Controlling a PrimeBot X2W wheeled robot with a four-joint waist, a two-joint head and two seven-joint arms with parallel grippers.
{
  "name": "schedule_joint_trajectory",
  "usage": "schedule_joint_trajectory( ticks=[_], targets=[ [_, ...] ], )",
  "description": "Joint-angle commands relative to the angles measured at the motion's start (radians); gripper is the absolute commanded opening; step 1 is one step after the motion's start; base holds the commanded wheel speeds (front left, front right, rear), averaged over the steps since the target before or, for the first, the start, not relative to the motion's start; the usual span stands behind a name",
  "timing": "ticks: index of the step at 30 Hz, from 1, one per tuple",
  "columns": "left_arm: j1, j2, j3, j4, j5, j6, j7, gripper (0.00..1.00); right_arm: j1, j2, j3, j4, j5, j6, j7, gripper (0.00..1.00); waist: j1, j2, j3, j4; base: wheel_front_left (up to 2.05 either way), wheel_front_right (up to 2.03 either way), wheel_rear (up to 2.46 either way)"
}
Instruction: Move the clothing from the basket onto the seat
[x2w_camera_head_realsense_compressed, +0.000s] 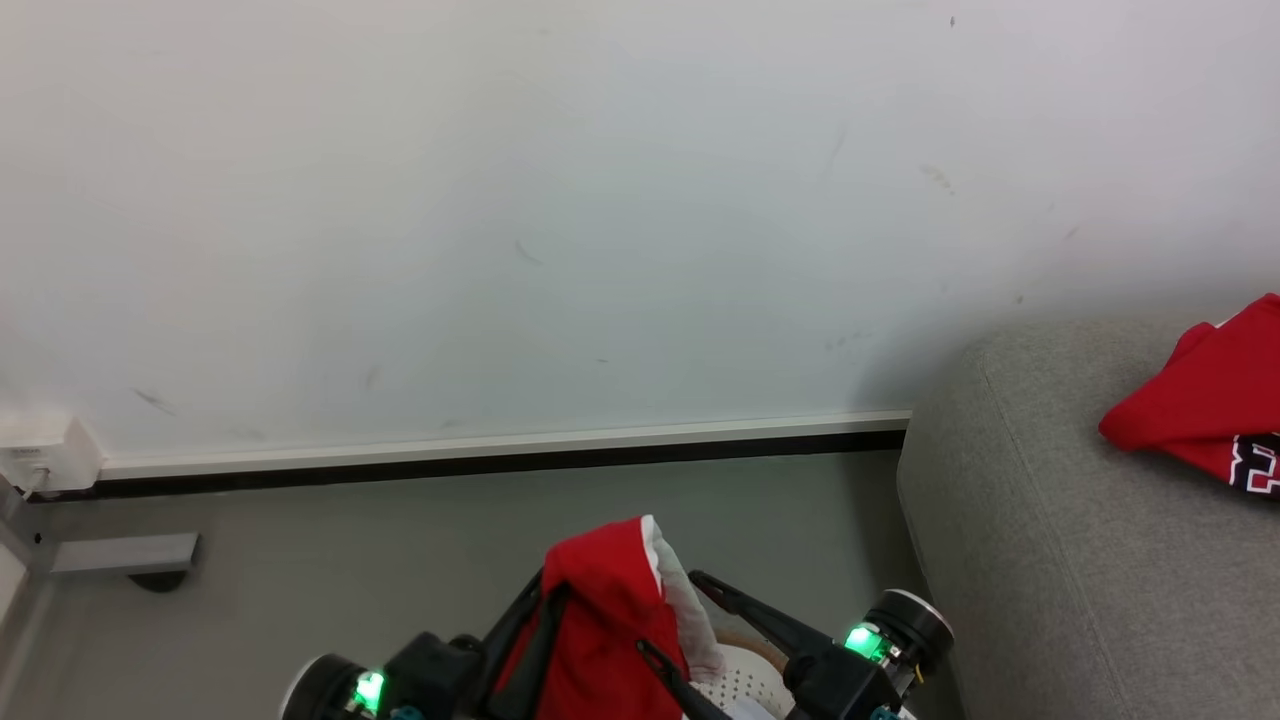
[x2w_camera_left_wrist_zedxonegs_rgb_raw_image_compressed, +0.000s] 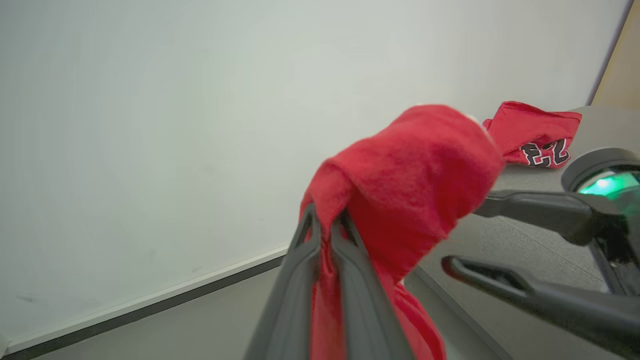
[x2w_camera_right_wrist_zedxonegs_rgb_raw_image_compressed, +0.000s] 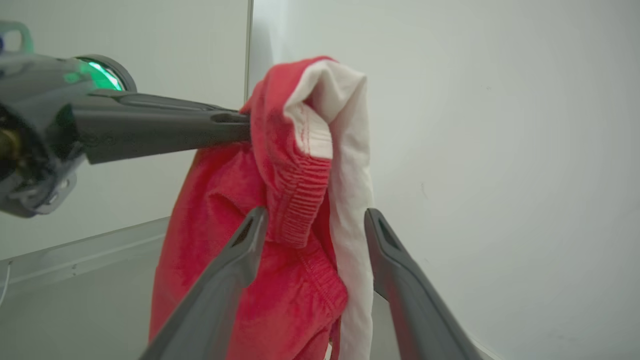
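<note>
Wall (x2w_camera_head_realsense_compressed: 500, 200) filled the upper frame of the head view; grey seat (x2w_camera_head_realsense_compressed: 1050, 560) sat at the right edge. Number-23 jersey (x2w_camera_head_realsense_compressed: 1210, 400) was already on the seat, far right. Plain red garment with white trim (x2w_camera_head_realsense_compressed: 600, 610) hung at bottom centre, above the basket (x2w_camera_head_realsense_compressed: 745, 685), of which a perforated sliver showed at the bottom edge.

Left gripper (x2w_camera_left_wrist_zedxonegs_rgb_raw_image_compressed: 326, 222) was clamped shut on a fold of the red garment, with the rest dangling below. Right gripper (x2w_camera_right_wrist_zedxonegs_rgb_raw_image_compressed: 316, 215) was spread wide, fingers straddling the waistband and trim, gripping nothing.

Risks:
- One-fold pinch could slip on a fast swing right and drop the garment on the floor short of the seat.
- The hanging tail could snag the basket rim.
- The right gripper's splayed fingers could catch the fabric and pull it loose.
</note>
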Motion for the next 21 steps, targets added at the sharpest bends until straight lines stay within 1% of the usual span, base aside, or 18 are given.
schedule_joint_trajectory(
  ticks=[1,7,14,21],
  targets=[
    [-0.008,-0.001,-0.009,-0.003,0.011,-0.007,0.005,0.00,-0.016,-0.006,0.003,0.003,-0.003,0.001,0.001,1.00,-0.0001,0.0000,0.000,0.001,0.00,0.00,0.00],
    [-0.001,-0.004,-0.049,-0.006,0.014,-0.025,0.021,0.00,-0.034,-0.020,0.009,0.001,-0.008,0.001,0.001,1.00,-0.0001,0.0000,0.000,-0.005,0.00,0.00,0.00],
    [0.002,0.003,-0.070,-0.013,0.014,-0.033,0.032,0.00,-0.038,-0.031,-0.008,-0.006,-0.013,0.001,0.001,1.00,-0.0001,0.0000,0.000,-0.009,0.00,0.00,0.00],
    [0.005,0.016,-0.089,-0.013,0.002,-0.051,0.052,0.00,-0.048,-0.042,-0.004,-0.006,-0.002,0.001,0.001,1.00,-0.0001,0.0000,-0.001,-0.006,0.00,0.00,0.00]
  ],
)
